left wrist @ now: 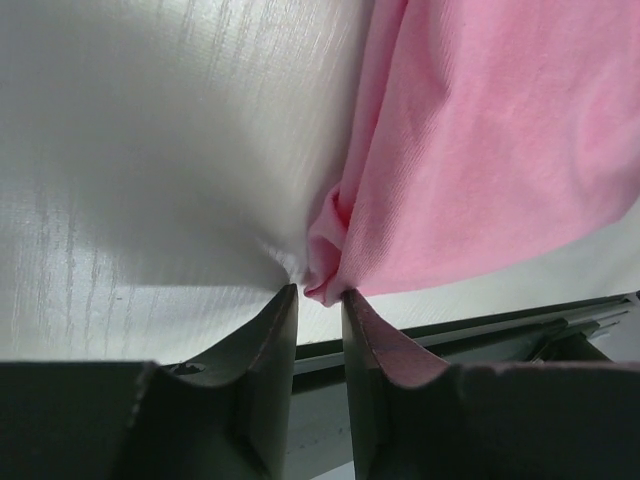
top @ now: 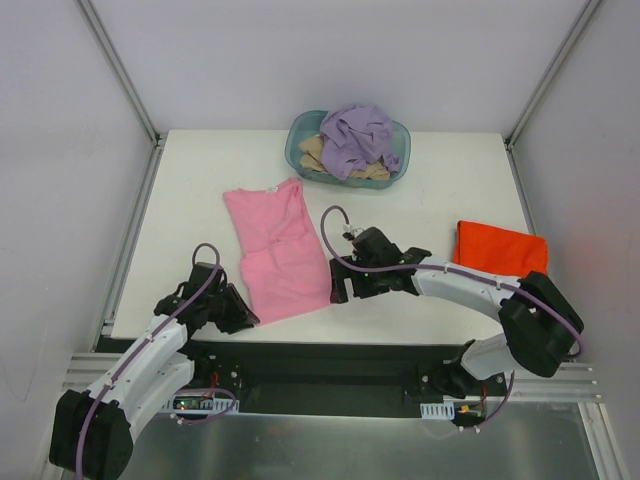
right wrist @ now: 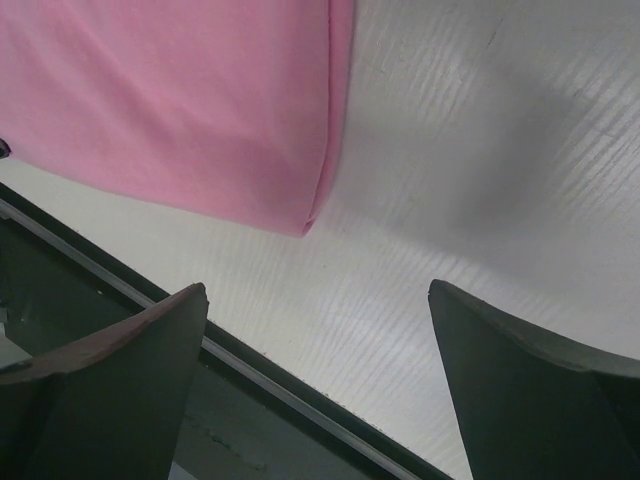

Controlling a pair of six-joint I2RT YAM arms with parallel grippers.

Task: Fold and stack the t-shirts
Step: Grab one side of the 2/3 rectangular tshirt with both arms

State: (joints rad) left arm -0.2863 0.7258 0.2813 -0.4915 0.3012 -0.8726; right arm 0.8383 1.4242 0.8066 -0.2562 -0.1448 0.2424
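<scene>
A pink t-shirt (top: pixel 275 250) lies partly folded lengthwise on the white table (top: pixel 190 200), collar toward the back. My left gripper (top: pixel 245 318) is at its near left corner. In the left wrist view the gripper (left wrist: pixel 318 293) has its jaws nearly together, pinching a bunched bit of the pink cloth (left wrist: pixel 480 150) at the tips. My right gripper (top: pixel 342 288) hovers open by the near right corner. The right wrist view shows this gripper (right wrist: pixel 318 288) with bare table between the fingers and the pink t-shirt's corner (right wrist: pixel 180 100) just beyond. An orange-red t-shirt (top: pixel 500 248) lies folded at the right.
A teal plastic basket (top: pixel 296 150) stands at the back centre, holding a crumpled lavender t-shirt (top: pixel 355 135) over a tan one (top: pixel 312 152). The table's near edge and a dark metal rail (right wrist: pixel 250 380) run just below both grippers.
</scene>
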